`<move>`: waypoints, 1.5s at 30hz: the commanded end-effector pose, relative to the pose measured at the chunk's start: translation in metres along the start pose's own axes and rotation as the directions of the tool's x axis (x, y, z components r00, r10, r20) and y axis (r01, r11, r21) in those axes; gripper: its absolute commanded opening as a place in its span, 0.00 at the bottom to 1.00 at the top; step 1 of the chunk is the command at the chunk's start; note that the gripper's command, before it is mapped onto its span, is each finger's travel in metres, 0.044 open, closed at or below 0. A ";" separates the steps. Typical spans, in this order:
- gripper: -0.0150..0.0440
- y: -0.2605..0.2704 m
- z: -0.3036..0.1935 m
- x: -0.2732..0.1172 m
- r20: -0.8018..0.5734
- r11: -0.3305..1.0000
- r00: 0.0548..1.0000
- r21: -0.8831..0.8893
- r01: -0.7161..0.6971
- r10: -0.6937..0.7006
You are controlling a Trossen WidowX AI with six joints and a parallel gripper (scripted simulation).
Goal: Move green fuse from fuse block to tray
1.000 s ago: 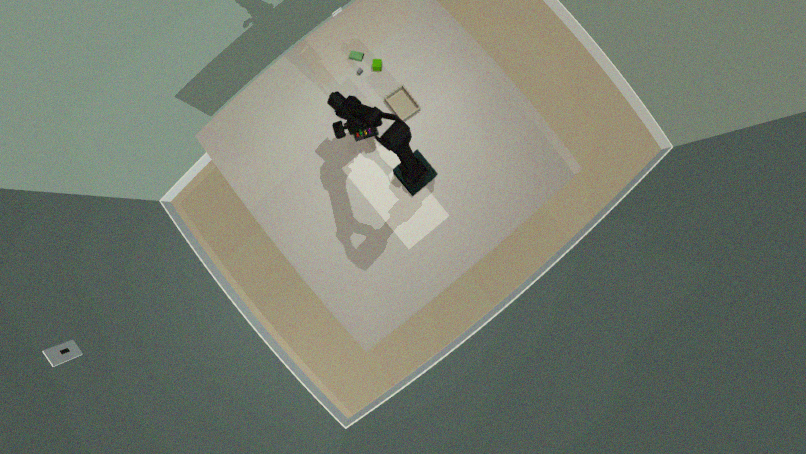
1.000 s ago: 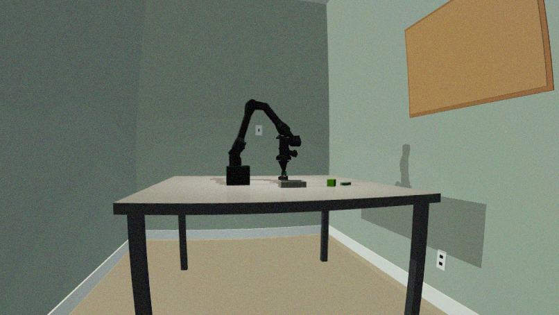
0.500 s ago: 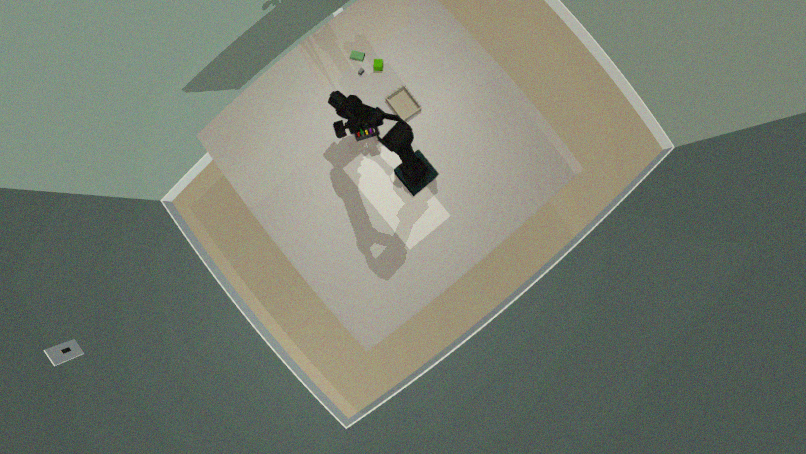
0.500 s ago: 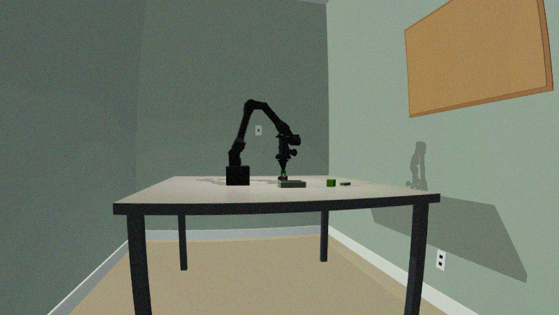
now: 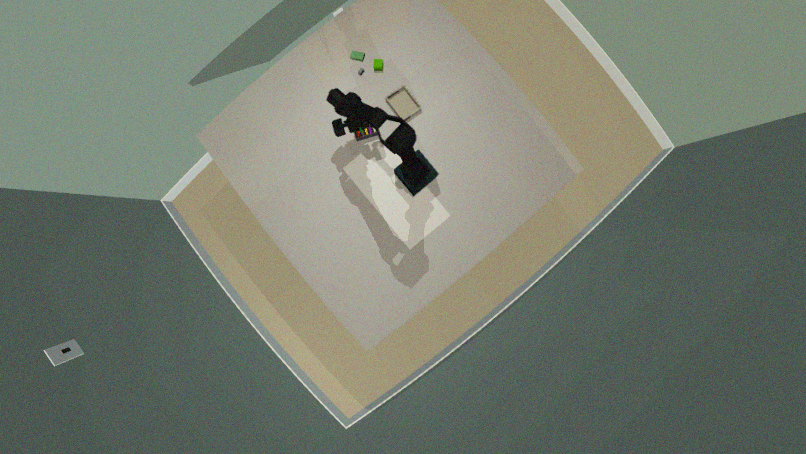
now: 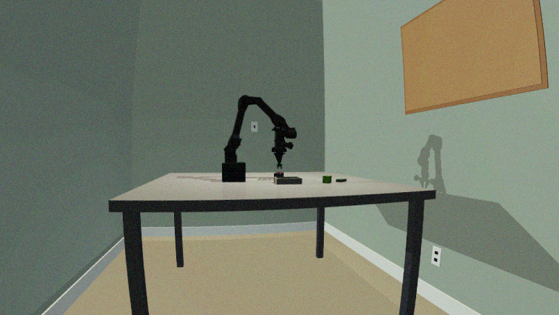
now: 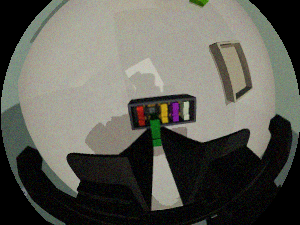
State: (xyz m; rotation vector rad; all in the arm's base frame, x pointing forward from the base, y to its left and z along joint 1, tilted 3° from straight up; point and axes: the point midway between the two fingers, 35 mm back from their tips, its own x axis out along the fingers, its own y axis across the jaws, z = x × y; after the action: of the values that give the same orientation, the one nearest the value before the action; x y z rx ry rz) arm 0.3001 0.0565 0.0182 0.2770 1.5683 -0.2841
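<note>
Jaws pinch the green fuse (image 7: pixel 155 131) by its top, holding it above the fuse block (image 7: pixel 163 112), so it clears the neighbours. From above, the arm hides the fuse; the tray (image 5: pixel 403 103) sits near the block on the tabletop (image 5: pixel 507 169). Side-on, the fuse (image 6: pixel 278 164) hangs free just over the block (image 6: pixel 288 180).
</note>
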 end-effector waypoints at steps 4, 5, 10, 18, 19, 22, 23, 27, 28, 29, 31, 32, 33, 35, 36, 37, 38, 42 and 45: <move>0.25 -0.015 0.012 -0.003 0.002 1.000 1.000 0.003 0.003 -0.003; 0.25 -0.019 0.016 -0.003 0.002 1.000 1.000 0.003 0.004 -0.004; 0.25 -0.043 0.032 -0.004 0.004 1.000 1.000 0.003 0.005 -0.005; 0.25 -0.084 0.053 -0.005 0.007 1.000 1.000 0.003 0.008 -0.008; 0.25 -0.089 0.056 -0.005 0.007 1.000 1.000 0.003 0.009 -0.009; 0.25 -0.105 0.062 -0.005 0.008 1.000 1.000 0.004 0.010 -0.010; 0.25 -0.111 0.064 -0.005 0.008 1.000 1.000 0.004 0.011 -0.011; 0.25 -0.134 0.070 -0.005 0.008 1.000 1.000 0.004 0.013 -0.013; 0.25 -0.140 0.072 -0.005 0.008 1.000 1.000 0.004 0.013 -0.013; 0.25 -0.146 0.073 -0.005 0.008 1.000 1.000 0.004 0.014 -0.014; 0.25 -0.157 0.075 -0.005 0.008 1.000 1.000 0.004 0.015 -0.015; 0.25 -0.163 0.076 -0.006 0.008 1.000 1.000 0.004 0.016 -0.016; 0.25 -0.169 0.077 -0.006 0.008 1.000 1.000 0.004 0.016 -0.016; 0.25 -0.181 0.078 -0.006 0.008 1.000 1.000 0.004 0.018 -0.018; 0.25 -0.188 0.079 -0.006 0.008 1.000 1.000 0.004 0.018 -0.018; 0.25 -0.194 0.079 -0.006 0.007 1.000 1.000 0.004 0.019 -0.019; 0.25 -0.200 0.080 -0.006 0.007 1.000 1.000 0.004 0.019 -0.019; 0.25 -0.209 0.080 -0.006 0.007 1.000 1.000 0.004 0.020 -0.020; 0.25 -0.209 0.080 -0.005 0.007 1.000 1.000 0.004 0.020 -0.020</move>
State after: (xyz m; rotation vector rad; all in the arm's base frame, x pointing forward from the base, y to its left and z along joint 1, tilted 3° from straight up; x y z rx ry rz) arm 0.3030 -0.1647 0.0247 0.2706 1.5591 -0.3097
